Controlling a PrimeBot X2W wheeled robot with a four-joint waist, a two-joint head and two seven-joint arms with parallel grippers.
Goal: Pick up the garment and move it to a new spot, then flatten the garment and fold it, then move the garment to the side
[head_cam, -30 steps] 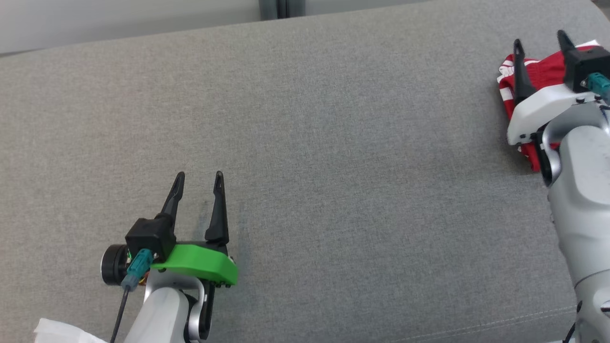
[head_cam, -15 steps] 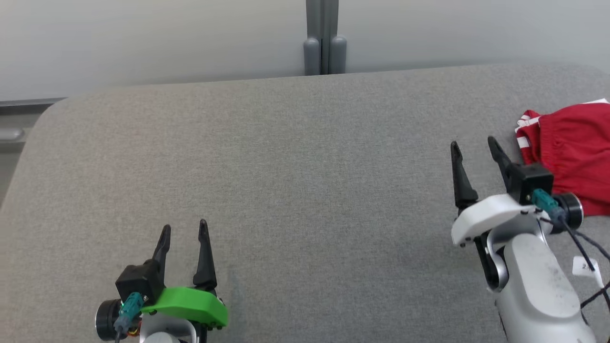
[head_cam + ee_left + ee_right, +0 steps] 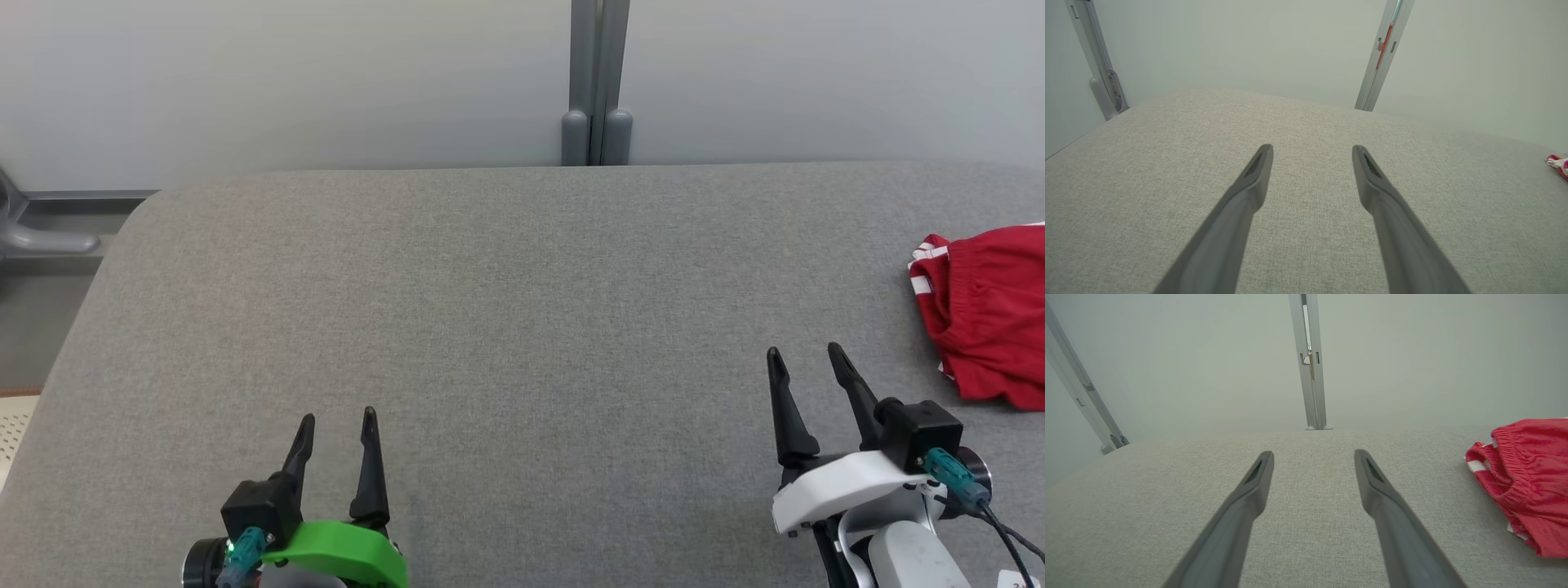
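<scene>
The bunched red fabric garment with white stripes [image 3: 988, 327] lies on the grey cloth-covered surface [image 3: 522, 310], at three o'clock from the nearer right tool [image 3: 803, 351]. Right tool and left tool [image 3: 339, 415] both stand spread, empty.

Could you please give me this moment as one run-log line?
left gripper: open, empty | right gripper: open, empty | garment: lying on grey surface, right side

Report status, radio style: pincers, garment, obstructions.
Left pincer, right pincer open, empty. Red garment lies far right, untouched. Nothing blocks the right pincer's path.
</scene>
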